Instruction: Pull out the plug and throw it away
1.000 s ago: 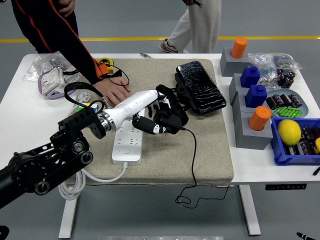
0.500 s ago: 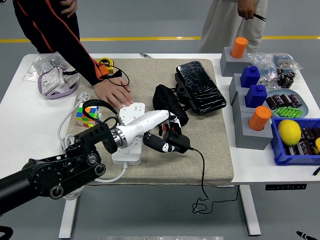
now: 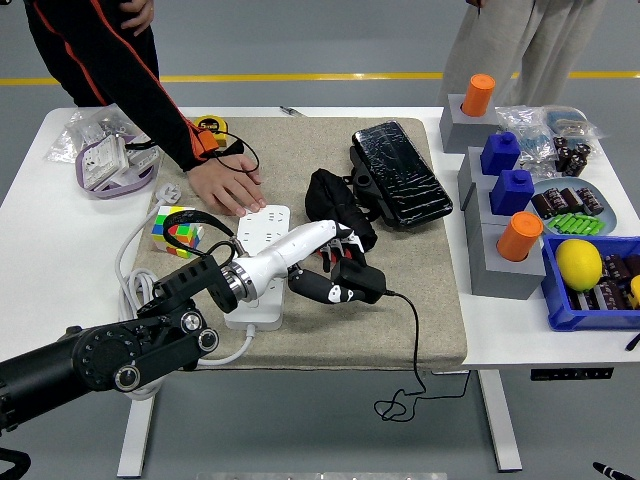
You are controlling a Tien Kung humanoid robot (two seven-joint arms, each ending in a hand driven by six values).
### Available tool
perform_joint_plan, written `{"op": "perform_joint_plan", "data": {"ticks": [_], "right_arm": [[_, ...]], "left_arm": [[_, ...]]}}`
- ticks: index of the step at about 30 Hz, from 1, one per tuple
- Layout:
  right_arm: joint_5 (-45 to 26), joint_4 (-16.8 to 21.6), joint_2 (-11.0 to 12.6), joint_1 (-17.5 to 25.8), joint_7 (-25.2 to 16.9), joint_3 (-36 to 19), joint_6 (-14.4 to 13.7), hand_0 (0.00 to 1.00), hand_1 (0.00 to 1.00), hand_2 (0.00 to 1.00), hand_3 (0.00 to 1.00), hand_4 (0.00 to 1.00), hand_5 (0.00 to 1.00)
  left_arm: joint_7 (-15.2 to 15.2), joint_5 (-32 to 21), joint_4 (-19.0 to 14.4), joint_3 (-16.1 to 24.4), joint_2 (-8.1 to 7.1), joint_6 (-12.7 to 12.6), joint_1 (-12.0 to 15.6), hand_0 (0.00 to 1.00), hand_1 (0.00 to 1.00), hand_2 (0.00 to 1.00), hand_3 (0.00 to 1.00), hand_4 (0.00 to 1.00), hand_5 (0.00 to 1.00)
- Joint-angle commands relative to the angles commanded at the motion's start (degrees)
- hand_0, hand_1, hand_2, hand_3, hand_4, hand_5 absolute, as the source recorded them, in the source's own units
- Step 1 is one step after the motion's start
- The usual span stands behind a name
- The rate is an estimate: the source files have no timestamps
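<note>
My left hand is curled around a black plug adapter just right of the white power strip on the beige mat. The adapter is out of the strip's sockets, and its thin black cable trails over the mat's front edge and hangs below the table. A person's hand presses flat on the far end of the strip. My right hand is not in view.
A black pouch and a black wrapped case lie behind my hand. A colour cube sits left of the strip. Grey blocks with orange and blue pieces and a blue bin with a lemon stand at the right.
My left hand pulled the adapter toward the near right, away from the black pouch, and is still moving beside the strip. The cable swung right along the mat. The person's hand stayed on the strip.
</note>
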State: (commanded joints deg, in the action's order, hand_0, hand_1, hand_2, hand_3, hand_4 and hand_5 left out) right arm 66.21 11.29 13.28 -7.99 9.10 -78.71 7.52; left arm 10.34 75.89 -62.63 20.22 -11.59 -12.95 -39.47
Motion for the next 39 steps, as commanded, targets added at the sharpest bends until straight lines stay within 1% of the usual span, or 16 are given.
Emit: {"op": "perform_joint_plan", "data": {"ticks": [2,3,8,9,14,15,20,21,26,27,30,31,32,34,38,39], "right_arm": [[-0.1,0.0,0.0,0.0,0.0,0.0,0.0,0.633,0.626,0.62,0.568,0.989,0.443],[-0.1,0.0,0.0,0.0,0.0,0.1,0.0,0.634,0.626,0.621,0.568,0.989,0.443],[0.0,0.0,-0.1,0.0,0.0,0.0,0.0,0.634,0.626,0.621,0.568,0.989,0.443],[-0.1,0.0,-0.1,0.0,0.0,0.0,0.0,0.632,0.626,0.621,0.567,0.988,0.443],[-0.1,0.0,-0.1,0.0,0.0,0.0,0.0,0.632,0.626,0.621,0.567,0.988,0.443],[-0.1,0.0,-0.1,0.0,0.0,0.0,0.0,0.632,0.626,0.621,0.568,0.989,0.444],[0.1,0.0,-0.1,0.1,0.0,-0.1,0.0,0.632,0.626,0.621,0.568,0.989,0.444],[0.1,0.0,-0.1,0.1,0.0,-0.1,0.0,0.631,0.626,0.622,0.567,0.988,0.443],[0.0,0.0,-0.1,0.0,0.0,-0.1,0.0,0.631,0.626,0.622,0.567,0.988,0.443],[0.0,0.0,-0.1,0.0,0.0,-0.2,0.0,0.631,0.626,0.622,0.567,0.988,0.442],[0.0,0.0,-0.1,0.0,0.0,-0.3,0.0,0.631,0.626,0.622,0.567,0.988,0.442],[0.1,0.0,-0.1,0.0,0.0,-0.4,0.0,0.631,0.626,0.622,0.567,0.988,0.442],[0.2,0.0,-0.2,0.1,0.0,-0.4,0.0,0.632,0.626,0.622,0.567,0.988,0.443],[0.2,0.0,-0.2,0.1,0.0,-0.5,0.0,0.632,0.626,0.622,0.567,0.988,0.443],[0.5,0.0,-0.2,0.3,0.0,-1.0,0.0,0.632,0.626,0.622,0.567,0.988,0.443],[0.6,0.0,-0.2,0.3,0.0,-1.1,0.0,0.63,0.626,0.622,0.566,0.987,0.442]], "left_arm": [[0.1,-0.2,0.2,-0.3,-0.05,0.4,0.1,0.314,0.34,0.404,0.508,0.712,0.002],[0.2,-0.3,0.3,-0.4,-0.08,0.4,0.1,0.386,0.414,0.459,0.527,0.682,0.002],[-1.2,-0.1,0.8,-0.5,0.05,1.7,0.1,0.386,0.414,0.459,0.527,0.682,0.002],[-1.4,0.0,0.8,-0.6,0.04,1.9,0.1,0.447,0.494,0.506,0.546,0.737,0.002],[-3.1,0.7,1.3,-0.8,-0.01,3.6,0.2,0.447,0.494,0.506,0.546,0.737,0.002],[-3.0,0.8,1.4,-0.7,-0.02,3.6,0.2,0.671,0.74,0.738,0.783,0.94,0.05],[-2.6,1.1,1.1,-0.3,-0.15,3.4,0.4,0.671,0.74,0.738,0.783,0.94,0.05],[-2.6,1.2,1.1,-0.2,-0.17,3.4,0.4,0.687,0.764,0.756,0.796,0.964,0.087],[-2.4,2.3,0.5,0.8,-0.42,3.3,0.6,0.687,0.764,0.756,0.796,0.964,0.087],[-2.5,2.5,0.4,1.0,-0.46,3.4,0.7,0.693,0.787,0.8,0.826,0.998,0.153],[-2.6,3.3,-0.5,2.6,-0.7,3.7,1.3,0.693,0.787,0.8,0.826,0.998,0.153],[-2.5,3.4,-1.1,3.4,-0.91,3.8,1.7,0.693,0.787,0.8,0.826,0.998,0.153],[-2.3,3.7,-2.2,4.8,-1.33,3.8,2.5,0.696,0.792,0.799,0.831,0.998,0.185],[-2.1,4.0,-3.4,6.5,-1.81,3.7,3.2,0.696,0.792,0.799,0.831,0.998,0.185],[-2.0,4.8,-9.0,12.7,-4.35,3.7,6.6,0.696,0.792,0.799,0.831,0.998,0.185],[-2.0,5.1,-10.2,13.9,-4.97,3.7,7.4,0.581,0.699,0.71,0.805,0.998,0.173]]}}
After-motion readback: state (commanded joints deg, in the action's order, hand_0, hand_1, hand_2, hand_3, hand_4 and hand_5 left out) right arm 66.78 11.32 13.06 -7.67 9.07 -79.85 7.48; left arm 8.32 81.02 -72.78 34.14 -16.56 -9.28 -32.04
